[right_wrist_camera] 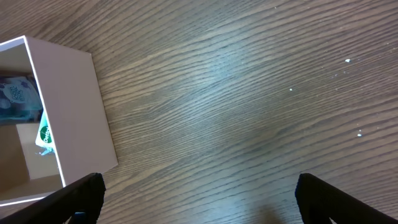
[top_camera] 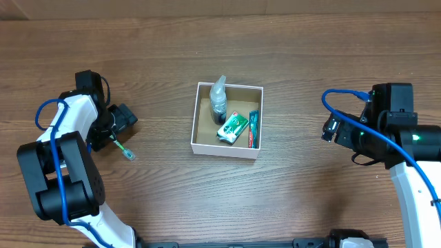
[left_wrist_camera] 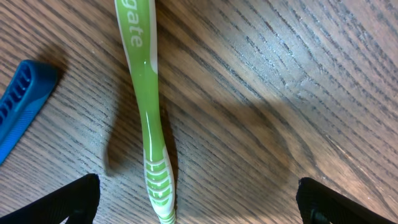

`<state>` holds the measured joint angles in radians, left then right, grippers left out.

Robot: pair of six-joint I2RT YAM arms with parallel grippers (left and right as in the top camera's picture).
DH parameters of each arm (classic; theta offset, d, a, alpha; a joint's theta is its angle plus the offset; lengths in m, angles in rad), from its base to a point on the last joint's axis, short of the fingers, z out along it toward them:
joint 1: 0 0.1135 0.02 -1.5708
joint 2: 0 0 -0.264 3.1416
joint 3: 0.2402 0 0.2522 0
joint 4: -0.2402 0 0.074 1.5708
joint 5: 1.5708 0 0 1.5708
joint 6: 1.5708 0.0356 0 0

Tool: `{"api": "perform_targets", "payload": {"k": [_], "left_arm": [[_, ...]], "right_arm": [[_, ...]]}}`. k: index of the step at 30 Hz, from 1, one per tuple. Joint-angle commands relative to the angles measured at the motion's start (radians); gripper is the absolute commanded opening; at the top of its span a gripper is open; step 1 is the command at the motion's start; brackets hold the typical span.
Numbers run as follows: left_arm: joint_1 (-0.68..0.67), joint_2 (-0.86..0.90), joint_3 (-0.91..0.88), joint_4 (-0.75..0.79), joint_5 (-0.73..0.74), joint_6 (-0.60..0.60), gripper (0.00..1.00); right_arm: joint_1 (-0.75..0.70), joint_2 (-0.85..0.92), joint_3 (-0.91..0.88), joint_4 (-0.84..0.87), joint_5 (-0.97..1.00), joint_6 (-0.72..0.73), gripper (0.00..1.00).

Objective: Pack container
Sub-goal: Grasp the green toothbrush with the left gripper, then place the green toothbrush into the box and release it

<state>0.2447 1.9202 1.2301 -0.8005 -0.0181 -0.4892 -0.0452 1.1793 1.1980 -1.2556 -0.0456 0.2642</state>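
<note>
A brown wooden surface (top_camera: 289,55) with a strong grain fills every view. No room shows beyond it.

The container (top_camera: 195,131), a small square box with white walls and a tan inside, sits near the middle of the surface between the two arms and well apart from both. Inside it, a clear bottle (top_camera: 218,100) with a dark lower end lies at the far left corner. A green packet (top_camera: 232,128) lies near the middle, and a slim red and teal pack (top_camera: 253,129) lies along the right wall.

A green toothbrush (top_camera: 124,150) lies on the bare surface to the left, just beside the left arm and well apart from the container.

In the left wrist view the left tool (left_wrist_camera: 199,202) has its two dark fingers spread wide apart. The toothbrush handle runs between them, touching neither. A blue ribbed piece (left_wrist_camera: 18,106) lies at the left edge of that view.

The right tool (right_wrist_camera: 199,199) is also spread apart, over bare wood and holding nothing. A white corner of the container shows at the left of its view. A blue cable (top_camera: 344,103) loops over the right arm.
</note>
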Motion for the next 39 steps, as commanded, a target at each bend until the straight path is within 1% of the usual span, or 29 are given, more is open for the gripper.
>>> {"api": "perform_targets", "payload": {"k": [1,4,5,6,7,9,10,11,13,14,16,19,21,23,25,27,28,30,32,34,36,39], "left_arm": [[0.005,0.038,-0.006,0.0,0.009,0.039,1.0],[0.005,0.075,-0.006,-0.017,0.012,0.04,1.0],[0.005,0.075,-0.006,-0.019,0.012,0.041,0.95],[0.005,0.075,-0.006,-0.025,0.011,0.041,0.82],[0.005,0.075,-0.006,-0.032,0.011,0.041,0.72],[0.005,0.075,-0.006,-0.037,0.011,0.04,0.28],[0.005,0.075,-0.006,-0.037,0.011,0.04,0.21],[0.005,0.075,-0.006,-0.037,0.011,0.04,0.17],[0.005,0.075,-0.006,-0.037,0.011,0.04,0.11],[0.005,0.075,-0.006,-0.037,0.011,0.04,0.11],[0.005,0.075,-0.003,-0.04,0.011,0.04,0.04],[0.003,0.068,0.054,-0.1,0.011,0.04,0.04],[-0.01,0.029,0.156,-0.183,0.011,0.048,0.04],[-0.054,-0.041,0.263,-0.231,0.011,0.077,0.04],[-0.143,-0.14,0.372,-0.247,0.011,0.135,0.04],[-0.29,-0.238,0.454,-0.238,0.011,0.235,0.04],[-0.363,-0.267,0.475,-0.226,0.008,0.286,0.04],[-0.555,-0.3,0.483,-0.196,0.008,0.375,0.04],[-0.702,-0.277,0.481,-0.194,0.008,0.381,0.04],[-0.805,-0.225,0.476,-0.193,0.008,0.381,0.04],[-0.855,-0.161,0.475,-0.198,0.008,0.381,0.04],[-0.879,-0.057,0.475,-0.221,0.008,0.381,0.04]], "right_arm": [[0.0,-0.004,0.0,0.005,-0.002,-0.003,1.0],[0.0,-0.004,0.0,0.005,-0.002,-0.003,1.0],[0.0,-0.004,0.0,0.005,-0.002,-0.003,1.0],[0.0,-0.004,0.0,0.005,-0.002,-0.003,1.0],[0.0,-0.004,0.0,0.005,-0.002,-0.003,1.0],[0.0,-0.004,0.0,0.005,-0.002,-0.003,1.0],[0.0,-0.004,0.0,0.005,-0.002,-0.003,1.0],[0.0,-0.004,0.0,0.005,-0.002,-0.003,1.0],[0.0,-0.004,0.0,0.005,-0.001,-0.003,1.0],[0.0,-0.004,0.0,0.005,-0.001,-0.003,1.0],[0.0,-0.004,0.0,0.005,-0.001,-0.003,1.0],[0.0,-0.004,0.0,0.005,-0.001,-0.004,1.0],[0.0,-0.004,0.0,0.005,-0.001,-0.004,1.0],[0.0,-0.004,0.0,0.005,-0.001,-0.004,1.0],[0.0,-0.004,0.0,0.006,-0.002,-0.004,1.0],[0.0,-0.004,0.0,0.01,-0.002,-0.003,1.0],[0.0,-0.004,0.0,0.012,-0.002,-0.003,1.0],[0.0,-0.004,0.0,0.013,-0.002,-0.003,1.0],[0.0,-0.004,0.0,0.013,-0.002,-0.003,1.0],[0.0,-0.004,0.0,0.013,-0.002,-0.003,1.0],[0.0,-0.004,0.0,0.013,-0.002,-0.003,1.0],[0.0,-0.004,0.0,0.013,-0.002,-0.003,1.0]]}}
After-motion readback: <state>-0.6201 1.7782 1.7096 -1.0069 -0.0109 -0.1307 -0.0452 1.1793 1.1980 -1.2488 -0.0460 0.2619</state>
